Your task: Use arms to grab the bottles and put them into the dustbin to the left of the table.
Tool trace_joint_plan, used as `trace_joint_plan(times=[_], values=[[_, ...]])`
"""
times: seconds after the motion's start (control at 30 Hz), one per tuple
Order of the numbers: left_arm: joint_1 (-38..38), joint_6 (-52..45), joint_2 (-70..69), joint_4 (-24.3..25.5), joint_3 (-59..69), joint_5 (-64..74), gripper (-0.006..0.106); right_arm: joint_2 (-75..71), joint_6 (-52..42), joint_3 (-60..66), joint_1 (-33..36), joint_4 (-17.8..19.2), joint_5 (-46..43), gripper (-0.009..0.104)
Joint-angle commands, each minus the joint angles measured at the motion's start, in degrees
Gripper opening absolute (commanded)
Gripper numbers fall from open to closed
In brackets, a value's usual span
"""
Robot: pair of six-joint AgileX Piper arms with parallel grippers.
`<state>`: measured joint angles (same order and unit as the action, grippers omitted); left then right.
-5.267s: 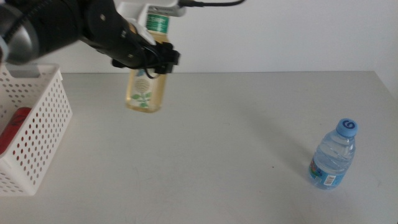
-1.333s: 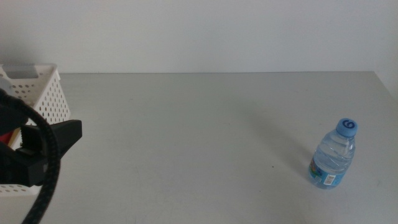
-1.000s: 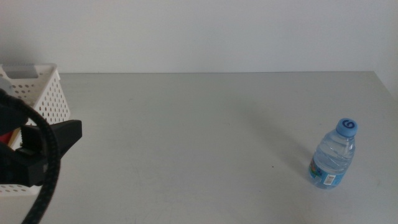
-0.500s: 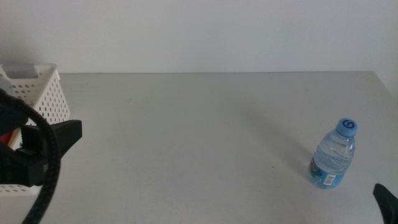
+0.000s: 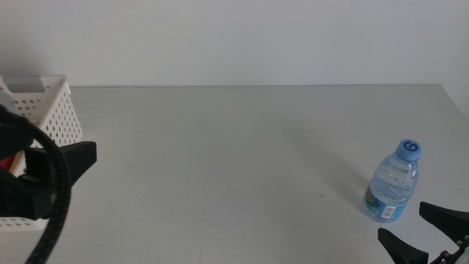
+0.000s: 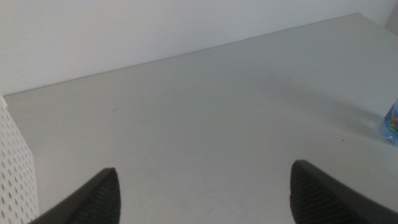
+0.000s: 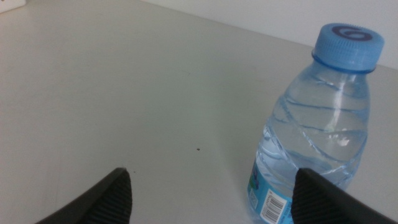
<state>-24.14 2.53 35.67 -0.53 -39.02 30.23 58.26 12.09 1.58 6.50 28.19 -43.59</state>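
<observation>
The small clear blue-capped water bottle [image 5: 393, 183] stands upright at the table's right front. My right gripper [image 5: 410, 229] is open and empty just in front of it, near the picture's bottom edge. In the right wrist view the bottle [image 7: 317, 124] stands just beyond the open jaws, toward one jaw's side, untouched. My left gripper [image 5: 66, 165] is open and empty at the far left, in front of the white perforated dustbin [image 5: 45, 110]. A sliver of red [image 5: 5, 163] shows in the dustbin behind the arm. The yellow tea bottle is out of view.
The light-grey table [image 5: 234, 161] stretches between the two grippers, with a white wall behind it. The left wrist view shows the dustbin's perforated side [image 6: 12, 174] and the water bottle's edge [image 6: 392, 124] far across the table.
My right gripper has come into the middle view from the bottom right, close to the water bottle. The left gripper, which held the tea bottle earlier, is empty and has moved across to the dustbin.
</observation>
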Motion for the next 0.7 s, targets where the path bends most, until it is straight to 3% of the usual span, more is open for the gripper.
trace_joint_plan(times=[0.0,0.07,0.27,0.67], values=[[-0.36,0.83,0.03,-0.60,-1.54,-3.98,0.094,1.13,-0.18,-0.49,0.01,-0.38,-5.60,0.066],[-0.36,0.83,0.03,-0.60,-1.54,-3.98,0.094,2.00,-0.73,-0.49,-0.28,-2.62,-5.44,0.066],[-0.36,0.83,0.03,-0.60,-1.54,-3.98,0.094,2.71,-4.63,-0.55,-0.28,-17.27,-5.44,0.068],[-0.36,0.83,0.03,-0.60,-1.54,-3.98,0.094,2.71,-4.88,-0.60,-0.28,-15.83,-8.77,0.093]])
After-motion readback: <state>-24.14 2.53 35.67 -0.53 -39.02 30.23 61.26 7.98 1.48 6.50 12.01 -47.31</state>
